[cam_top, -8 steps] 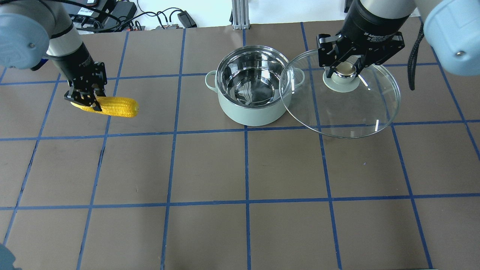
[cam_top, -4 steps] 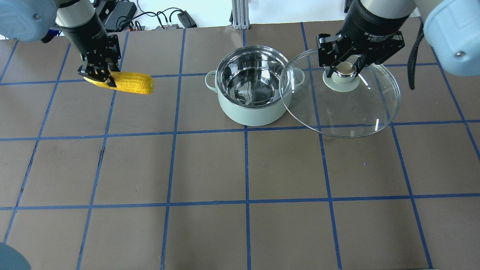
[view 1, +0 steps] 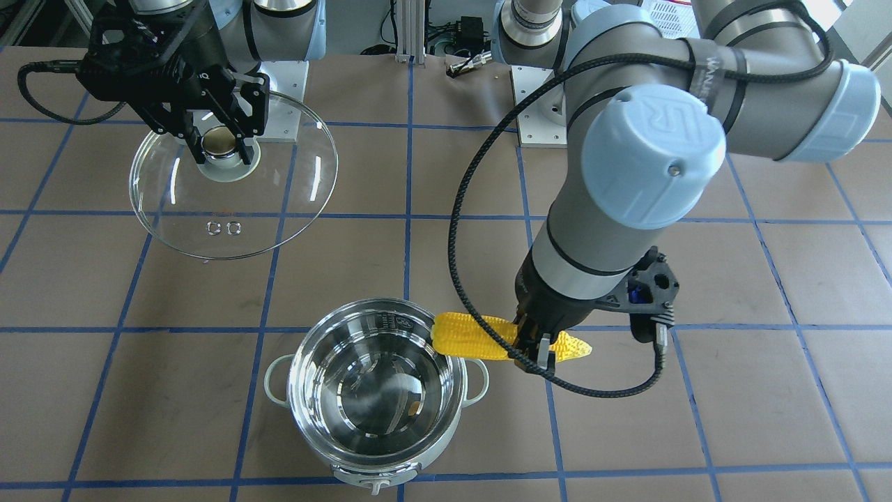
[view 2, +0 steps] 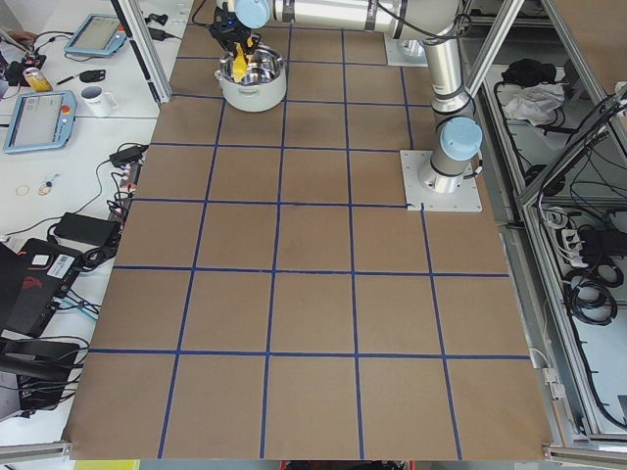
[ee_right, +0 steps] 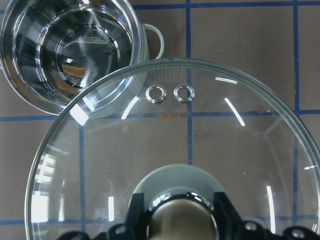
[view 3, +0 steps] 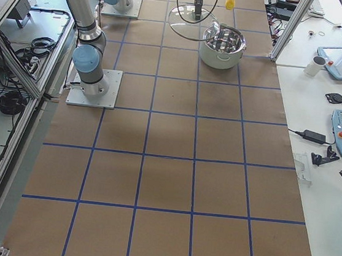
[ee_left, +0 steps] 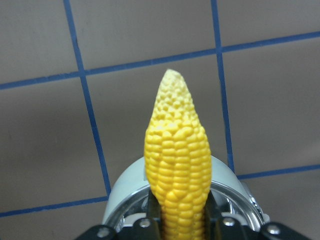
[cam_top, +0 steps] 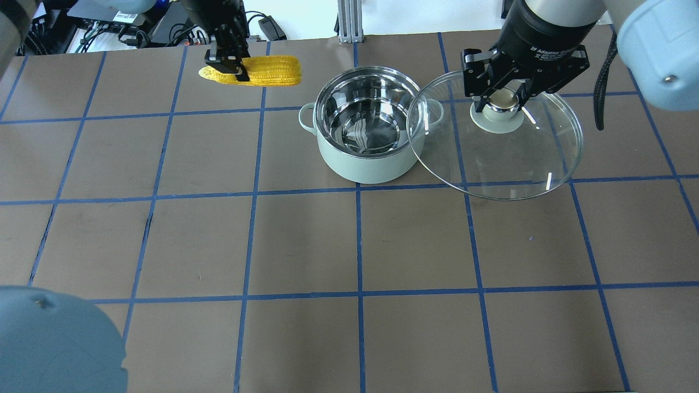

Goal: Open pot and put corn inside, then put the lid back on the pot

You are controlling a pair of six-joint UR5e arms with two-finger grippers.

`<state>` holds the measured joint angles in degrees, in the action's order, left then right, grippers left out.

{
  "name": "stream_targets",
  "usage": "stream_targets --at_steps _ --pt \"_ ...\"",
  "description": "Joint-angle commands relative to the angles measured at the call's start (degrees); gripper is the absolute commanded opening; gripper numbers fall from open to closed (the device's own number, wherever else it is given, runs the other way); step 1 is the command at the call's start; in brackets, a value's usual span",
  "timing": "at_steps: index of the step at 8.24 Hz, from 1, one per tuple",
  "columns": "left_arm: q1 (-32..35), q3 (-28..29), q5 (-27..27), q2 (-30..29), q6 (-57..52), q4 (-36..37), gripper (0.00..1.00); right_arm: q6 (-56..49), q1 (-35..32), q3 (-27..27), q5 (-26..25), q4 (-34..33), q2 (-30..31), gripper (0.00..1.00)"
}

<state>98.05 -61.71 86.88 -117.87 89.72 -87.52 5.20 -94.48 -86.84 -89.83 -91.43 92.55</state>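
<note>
The mint-green pot (cam_top: pixel 363 166) stands open, its steel inside empty; it also shows in the front view (view 1: pixel 376 390). My left gripper (cam_top: pixel 226 68) is shut on the yellow corn (cam_top: pixel 267 71) near its pointed end and holds it level in the air, just left of the pot. In the front view the corn's (view 1: pixel 474 336) blunt end reaches the pot's rim. The left wrist view shows the corn (ee_left: pixel 177 160) between the fingers, the pot under it. My right gripper (cam_top: pixel 501 101) is shut on the knob of the glass lid (cam_top: pixel 502 158), held up to the right of the pot, its edge overlapping the pot's rim.
Cables and power boxes (cam_top: pixel 164 16) lie along the table's far edge beside an aluminium post (cam_top: pixel 349 22). The arms' base plates (view 1: pixel 550 111) sit on the robot's side. A bench with tablets and a mug (view 2: pixel 96 98) runs along the table's far edge.
My left gripper has carried the corn back and to the right, from the table's left side to just beside the pot. The right gripper and lid have not moved.
</note>
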Motion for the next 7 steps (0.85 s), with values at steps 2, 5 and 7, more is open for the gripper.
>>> stream_targets --at_steps 2,5,7 --pt "7.8 1.4 0.2 -6.7 8.0 7.5 0.00 -0.1 0.0 0.0 0.0 -0.1 0.0 0.15" --pt "10.7 1.1 0.0 -8.8 10.2 11.2 0.00 -0.3 0.0 0.0 0.0 -0.1 0.0 0.15" --pt "10.9 1.1 0.0 -10.0 12.9 12.6 0.00 -0.4 0.0 0.0 -0.1 -0.1 0.0 0.14"
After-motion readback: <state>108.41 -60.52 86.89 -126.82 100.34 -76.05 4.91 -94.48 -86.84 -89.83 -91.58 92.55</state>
